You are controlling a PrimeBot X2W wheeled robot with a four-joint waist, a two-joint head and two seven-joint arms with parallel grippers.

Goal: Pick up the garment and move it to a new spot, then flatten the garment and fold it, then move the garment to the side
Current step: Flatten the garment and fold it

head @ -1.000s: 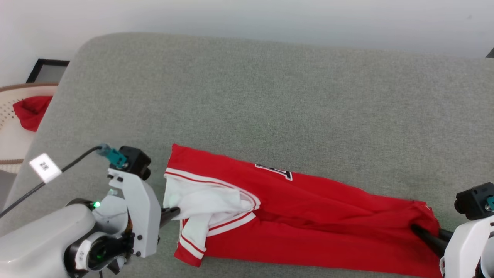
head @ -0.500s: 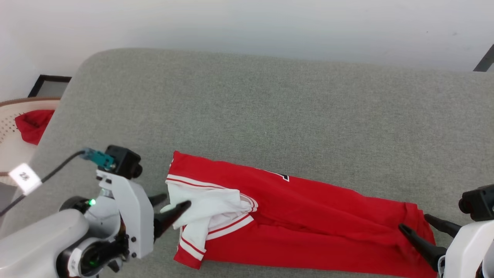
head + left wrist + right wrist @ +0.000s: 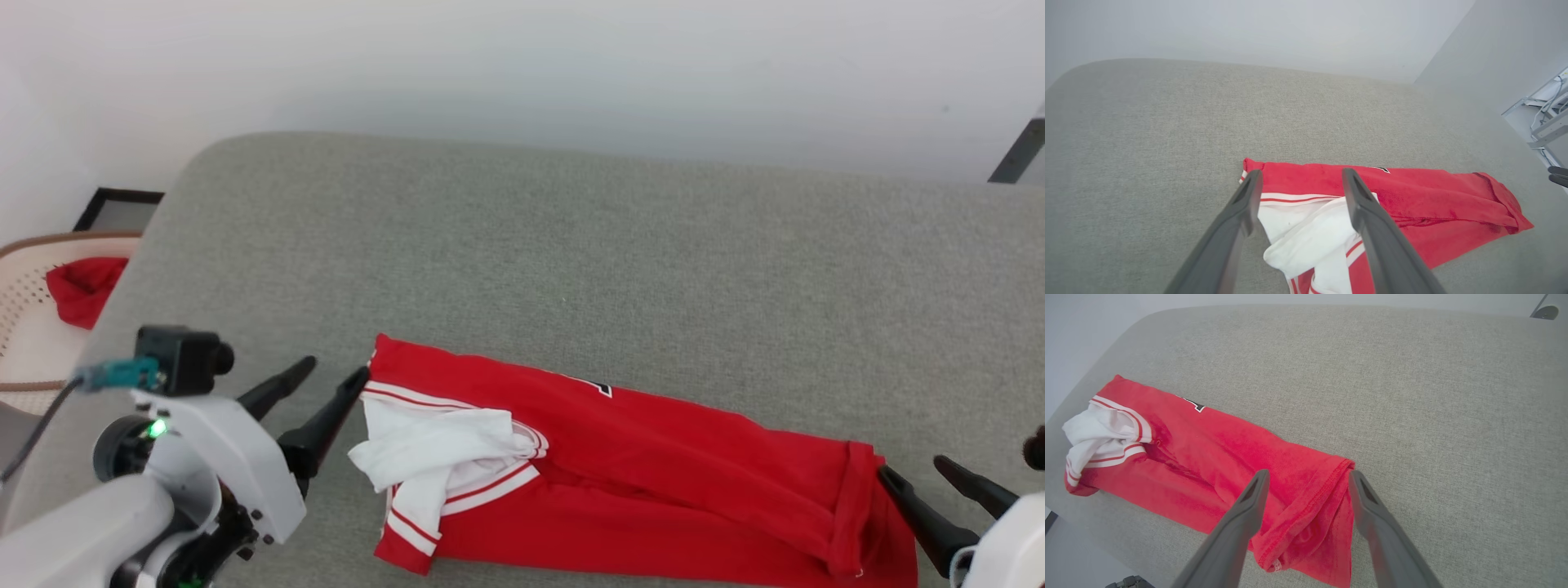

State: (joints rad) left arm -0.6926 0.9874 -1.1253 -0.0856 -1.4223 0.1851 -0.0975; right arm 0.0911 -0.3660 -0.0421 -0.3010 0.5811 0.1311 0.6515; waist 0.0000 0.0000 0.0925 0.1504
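Looking at the garment [image 3: 653,457], folded into a long red strip and lying flat on the soft grey table [image 3: 571,245]. Stretching all the way from the left hand [image 3: 336,366] across to the right hand [image 3: 912,467].

Left hand wide open, two dark fingers spread apart, holding nothing. Sitting just beside the end with the bunched-up white sleeve and striped trim. One fingertip very near the red corner; touching or not, hard to tell.

Right hand wide open too, holding nothing. Fingers spread on either side of the stitched red hem at the other end, close above it.

Off past the outer side of the left hand, right beside the table: a small red cloth [image 3: 82,286] in a pale basket [image 3: 24,253].
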